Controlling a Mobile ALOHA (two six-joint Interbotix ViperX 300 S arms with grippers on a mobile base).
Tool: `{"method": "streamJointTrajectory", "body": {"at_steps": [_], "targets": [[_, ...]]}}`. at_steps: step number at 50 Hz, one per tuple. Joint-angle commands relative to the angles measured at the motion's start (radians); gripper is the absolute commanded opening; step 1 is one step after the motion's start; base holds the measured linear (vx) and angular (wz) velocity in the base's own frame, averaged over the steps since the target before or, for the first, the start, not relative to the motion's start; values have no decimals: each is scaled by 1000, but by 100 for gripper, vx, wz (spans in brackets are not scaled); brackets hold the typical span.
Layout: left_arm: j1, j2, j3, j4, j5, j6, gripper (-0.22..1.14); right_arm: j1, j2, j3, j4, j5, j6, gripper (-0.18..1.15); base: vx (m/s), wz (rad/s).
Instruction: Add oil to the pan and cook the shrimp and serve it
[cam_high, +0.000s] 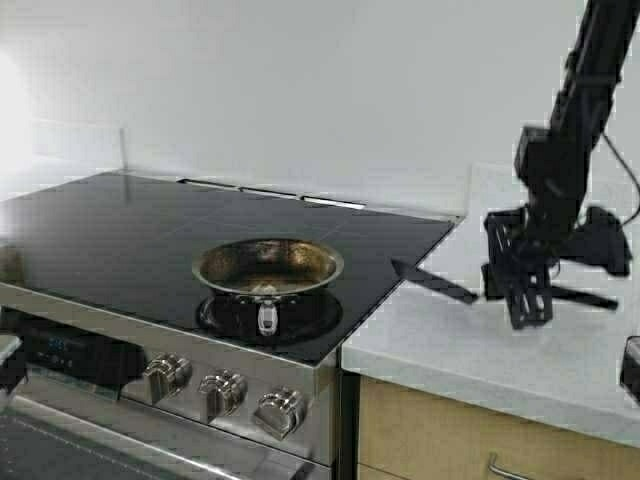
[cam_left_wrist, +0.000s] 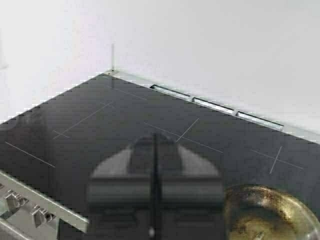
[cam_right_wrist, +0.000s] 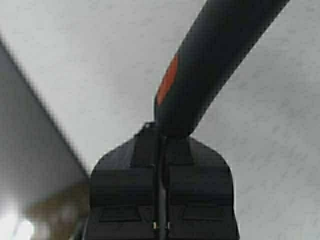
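Observation:
The pan (cam_high: 268, 262) sits on the front burner of the black cooktop (cam_high: 120, 225), its short silver handle toward me. A small pale piece, the shrimp (cam_high: 263, 289), lies inside near the handle side; it also shows in the left wrist view as the shrimp (cam_left_wrist: 259, 235) in the pan (cam_left_wrist: 270, 212). My right gripper (cam_high: 528, 318) is low over the white counter, shut on the handle of a black spatula (cam_high: 432, 281). From the right gripper (cam_right_wrist: 161, 131) the spatula handle (cam_right_wrist: 210, 65) with its orange mark runs outward. My left gripper (cam_left_wrist: 154, 137) is shut and empty up in front of the stove. The oil is out of view.
Three steel knobs (cam_high: 222, 393) line the stove front. The white counter (cam_high: 480, 350) runs right of the stove over a wooden cabinet. A white wall stands behind. A dark object (cam_high: 631, 368) sits at the counter's right edge.

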Motion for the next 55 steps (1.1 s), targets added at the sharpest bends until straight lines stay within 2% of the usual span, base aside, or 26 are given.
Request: {"method": "streamJointTrajectory", "body": {"at_steps": [1,13,24,29,45,50,55], "targets": [[0,5,-9,-2,-5,-2,3,26,-121,20,0,-8,-91,7,0,0],[0,5,-9,-2,-2,-15,3,104,-230,49,5,-11,-210,7,0,0],[0,5,-6,-2,-2,-15,3,161,-337,84,92,-57,-341,7,0,0],[0,5,-6,-2,2,-20,3,166,-407,98,127,-77,-449,8,0,1],[0,11,-12,-2,25,-21,3,193,-614,109,164,-55,-928,8,0,2],[0,21,-15,-2,34,-25,3,204,-644,120,186,-44,-1034,8,0,3],[0,34,-31,-2,83,-49,3,215,-667,152,187,-54,-1071,8,-1,4]]}}
